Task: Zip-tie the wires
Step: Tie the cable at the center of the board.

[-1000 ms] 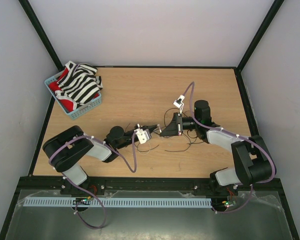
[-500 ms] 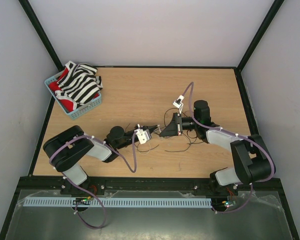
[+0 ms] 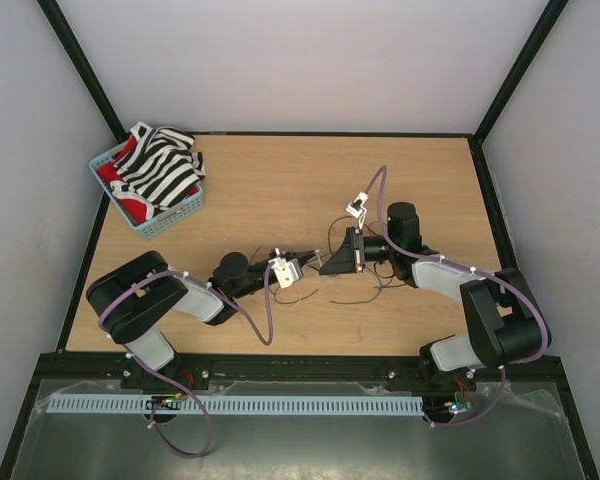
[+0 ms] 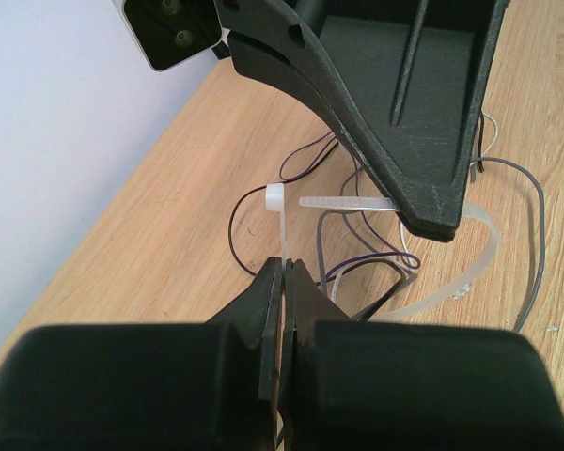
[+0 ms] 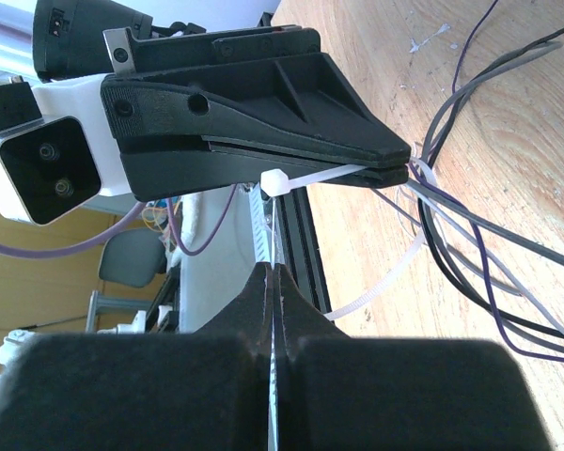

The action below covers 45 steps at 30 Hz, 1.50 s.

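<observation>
Clamping 1 zip tie (image 4: 284,225) near the wires (image 5: 477,246), left hand (image 4: 284,277) held its head end, right hand (image 5: 271,282) at 3 o'clock its tail.

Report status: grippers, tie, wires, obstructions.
Left gripper shut on translucent white plastic zip tie below its head; right gripper shut on its tail. Tail tip beside head, not threaded. Thin dark wires under strap. Nothing blocking.

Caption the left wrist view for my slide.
Left fingers pinch the zip tie below its head; right fingers hold its tail beside the head, above the wires.
</observation>
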Each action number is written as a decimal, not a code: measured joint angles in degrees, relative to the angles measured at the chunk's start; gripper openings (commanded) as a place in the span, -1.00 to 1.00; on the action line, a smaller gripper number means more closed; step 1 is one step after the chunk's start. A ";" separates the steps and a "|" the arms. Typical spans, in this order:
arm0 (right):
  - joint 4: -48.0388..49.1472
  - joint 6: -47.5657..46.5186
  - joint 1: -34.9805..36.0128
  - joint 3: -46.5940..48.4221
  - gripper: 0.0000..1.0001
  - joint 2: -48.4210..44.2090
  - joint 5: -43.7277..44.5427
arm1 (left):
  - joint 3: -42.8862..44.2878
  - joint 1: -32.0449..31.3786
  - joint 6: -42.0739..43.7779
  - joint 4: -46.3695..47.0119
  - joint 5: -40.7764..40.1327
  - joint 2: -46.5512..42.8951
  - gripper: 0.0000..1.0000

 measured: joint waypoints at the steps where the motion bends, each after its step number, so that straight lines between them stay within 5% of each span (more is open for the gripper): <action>1: 0.07 0.00 0.00 0.02 -1.00 0.00 0.00 | 0.00 0.00 0.00 0.00 0.00 0.00 -1.00; 45: 0.46 4.61 -0.02 1.79 -1.00 1.38 -0.37 | -0.11 -1.27 1.77 0.00 0.37 -0.59 -1.00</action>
